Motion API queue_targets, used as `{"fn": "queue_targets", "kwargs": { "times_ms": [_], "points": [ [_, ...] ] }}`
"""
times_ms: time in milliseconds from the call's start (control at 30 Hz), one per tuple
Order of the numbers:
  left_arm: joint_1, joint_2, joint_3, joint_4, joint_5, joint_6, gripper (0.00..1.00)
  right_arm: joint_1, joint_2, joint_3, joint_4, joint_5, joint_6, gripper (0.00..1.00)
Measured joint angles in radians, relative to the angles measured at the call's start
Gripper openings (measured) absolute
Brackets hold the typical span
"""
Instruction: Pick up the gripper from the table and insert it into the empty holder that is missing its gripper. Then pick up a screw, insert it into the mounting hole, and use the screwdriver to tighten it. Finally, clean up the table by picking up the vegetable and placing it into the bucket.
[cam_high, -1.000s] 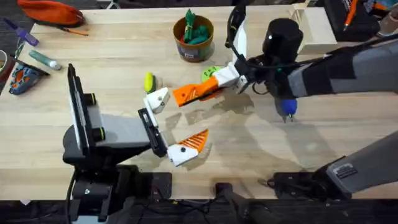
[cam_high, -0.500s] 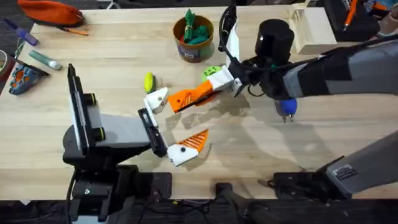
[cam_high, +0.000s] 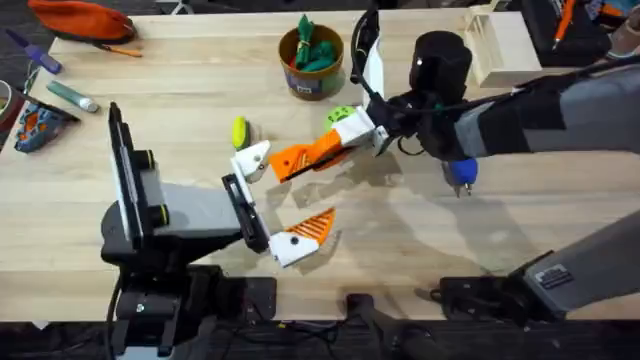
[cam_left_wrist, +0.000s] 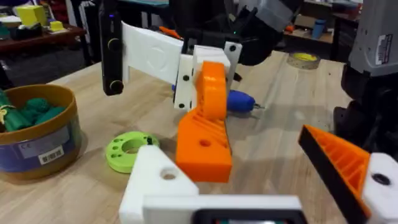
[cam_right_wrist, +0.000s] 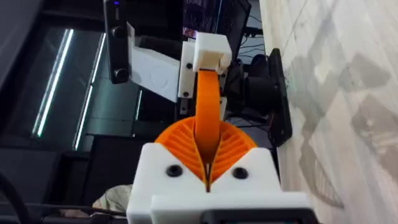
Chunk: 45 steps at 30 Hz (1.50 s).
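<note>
My right gripper (cam_high: 348, 133) reaches in from the right, shut on the gripper (cam_high: 308, 153), an orange ribbed pad held above the table. The pad's free end lies against or just short of the holder (cam_high: 252, 160), the bare white finger of my open left gripper (cam_high: 276, 200). In the left wrist view the pad (cam_left_wrist: 204, 127) hangs just beyond the holder (cam_left_wrist: 152, 186), whose mounting hole (cam_left_wrist: 168, 175) shows dark. The right wrist view looks along the pad (cam_right_wrist: 208, 112) toward the holder (cam_right_wrist: 211, 53). The vegetable (cam_high: 239, 131) lies just behind the holder. The screwdriver (cam_high: 460, 176) lies partly under the right arm. The bucket (cam_high: 311, 62) stands at the back.
A flat green disc (cam_high: 340, 116) lies beside the right gripper. Dark green leafy toys fill the bucket. An orange pouch (cam_high: 82, 18) and small tools lie at the far left. A light wooden box (cam_high: 505, 42) stands at the back right.
The right gripper carried the orange pad a little left and toward the holder up to half a second ago. Since then nothing has moved. The left arm stays put.
</note>
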Motion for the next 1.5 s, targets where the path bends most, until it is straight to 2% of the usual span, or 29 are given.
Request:
{"fn": "queue_targets", "kwargs": {
  "times_ms": [667,1300,1500],
  "points": [
    [0.0,0.0,0.0,0.002,-0.008,-0.003,0.987,0.011,0.037,0.067,-0.033,0.0,0.001,0.008],
    [0.0,0.0,0.0,0.002,-0.008,-0.003,0.986,0.037,0.038,0.069,-0.036,0.002,-0.006,0.008],
    [0.0,0.0,0.0,0.002,-0.008,-0.003,0.985,0.037,0.073,0.103,-0.036,0.001,-0.015,0.008]
  ]
}}
